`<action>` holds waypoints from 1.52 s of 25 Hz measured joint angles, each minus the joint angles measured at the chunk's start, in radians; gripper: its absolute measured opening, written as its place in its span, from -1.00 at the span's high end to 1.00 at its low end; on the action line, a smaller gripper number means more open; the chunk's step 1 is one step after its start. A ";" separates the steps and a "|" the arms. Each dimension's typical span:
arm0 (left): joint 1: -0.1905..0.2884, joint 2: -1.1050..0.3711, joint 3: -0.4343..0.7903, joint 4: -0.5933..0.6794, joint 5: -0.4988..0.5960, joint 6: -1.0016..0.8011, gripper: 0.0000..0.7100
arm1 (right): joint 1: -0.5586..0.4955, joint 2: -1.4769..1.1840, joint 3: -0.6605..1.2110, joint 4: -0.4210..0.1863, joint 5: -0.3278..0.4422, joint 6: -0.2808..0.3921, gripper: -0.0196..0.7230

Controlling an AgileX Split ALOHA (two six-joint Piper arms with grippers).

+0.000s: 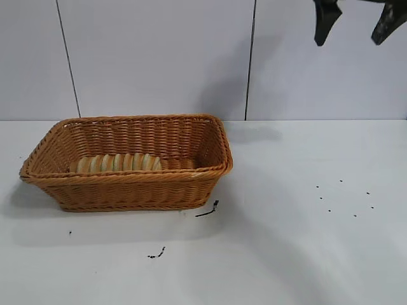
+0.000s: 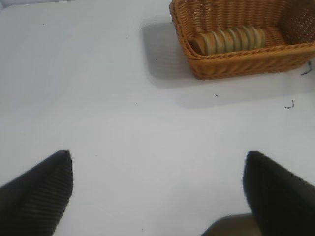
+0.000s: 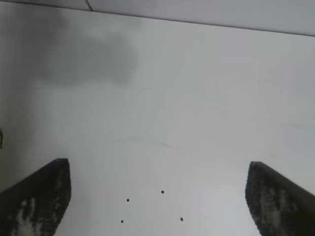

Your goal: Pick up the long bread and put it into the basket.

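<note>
The long bread (image 1: 117,162), tan with ridged stripes, lies inside the orange-brown wicker basket (image 1: 191,184) on the left half of the white table. The left wrist view shows the same loaf (image 2: 229,40) in the basket (image 2: 236,66). My right gripper (image 1: 355,37) hangs high at the upper right, open and empty, well away from the basket. In its own view the right gripper (image 3: 158,196) is spread wide over bare table. My left gripper (image 2: 157,191) is open too, with nothing between its fingers, some way from the basket.
Small black marks (image 1: 206,211) lie on the table just in front of the basket's right corner, and more (image 1: 156,254) nearer the front. A scatter of black dots (image 1: 343,197) sits at the right. A white panelled wall stands behind.
</note>
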 joint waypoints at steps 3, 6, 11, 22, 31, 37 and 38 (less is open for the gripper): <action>0.000 0.000 0.000 0.000 0.000 0.000 -0.96 | 0.000 -0.170 0.196 0.000 -0.001 -0.006 -0.83; 0.000 0.000 0.000 0.000 0.000 0.000 -0.96 | 0.000 -0.351 0.400 0.000 -0.001 -0.007 -0.83; 0.000 0.000 0.000 0.000 0.000 0.000 -0.96 | 0.000 -0.651 0.723 0.001 0.000 -0.014 -0.83; 0.000 0.000 0.000 0.000 0.000 0.000 -0.96 | 0.000 -1.354 1.156 0.006 -0.185 -0.026 -0.77; 0.000 0.000 0.000 0.000 0.000 0.000 -0.96 | 0.000 -1.539 1.200 0.021 -0.183 -0.026 -0.77; 0.000 0.000 0.000 0.000 0.000 0.000 -0.96 | -0.028 -1.553 1.200 0.028 -0.184 -0.026 -0.77; 0.000 0.000 0.000 0.000 0.000 0.000 -0.96 | -0.041 -1.568 1.200 0.027 -0.184 -0.026 -0.77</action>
